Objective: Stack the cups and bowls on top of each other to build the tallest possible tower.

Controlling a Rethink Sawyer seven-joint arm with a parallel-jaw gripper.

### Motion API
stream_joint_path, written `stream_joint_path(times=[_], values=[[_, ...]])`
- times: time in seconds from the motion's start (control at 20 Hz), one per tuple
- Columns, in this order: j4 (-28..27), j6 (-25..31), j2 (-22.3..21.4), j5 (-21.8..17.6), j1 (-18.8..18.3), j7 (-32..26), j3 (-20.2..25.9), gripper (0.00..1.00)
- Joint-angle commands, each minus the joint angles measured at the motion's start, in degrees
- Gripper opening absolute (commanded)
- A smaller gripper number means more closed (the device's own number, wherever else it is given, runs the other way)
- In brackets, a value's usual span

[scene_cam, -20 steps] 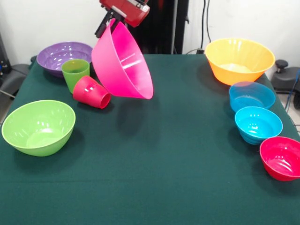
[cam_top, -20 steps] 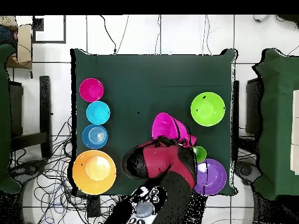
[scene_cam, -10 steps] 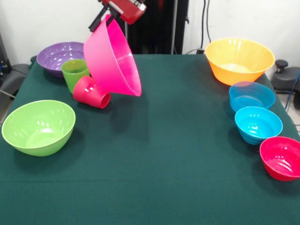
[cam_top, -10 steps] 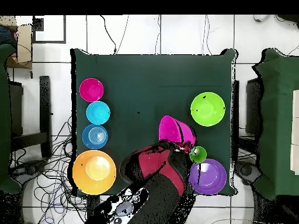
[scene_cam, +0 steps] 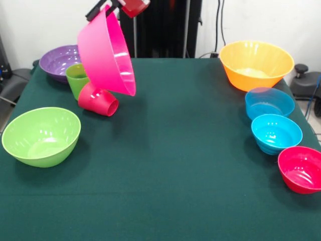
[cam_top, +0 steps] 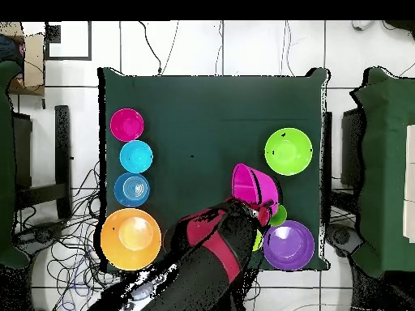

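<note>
pink bowl | steeply tilted, rim-up | held aloft by gripper

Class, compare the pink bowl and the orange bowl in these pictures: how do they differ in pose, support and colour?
Pose: the pink bowl is tipped steeply, its mouth facing sideways; the orange bowl sits upright, mouth up.
Support: the pink bowl hangs in the air by its rim from the gripper, above the red cup; the orange bowl rests on the table.
Colour: one is pink, the other orange.
Both are large, glossy, round bowls.
</note>
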Motion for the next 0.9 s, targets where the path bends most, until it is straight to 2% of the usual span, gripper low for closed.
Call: stream_joint_path(times=[0.05, 0.45, 0.9], values=[[-6.35, -4.12, 7.32, 5.00, 4.51, 14.56, -4.20, 0.00], [-6.62, -5.27, 11.98, 8.47, 7.98, 16.36, -8.56, 0.00], [-5.52, -8.36, 15.31, 12.06, 9.94, 17.26, -11.10, 0.00]])
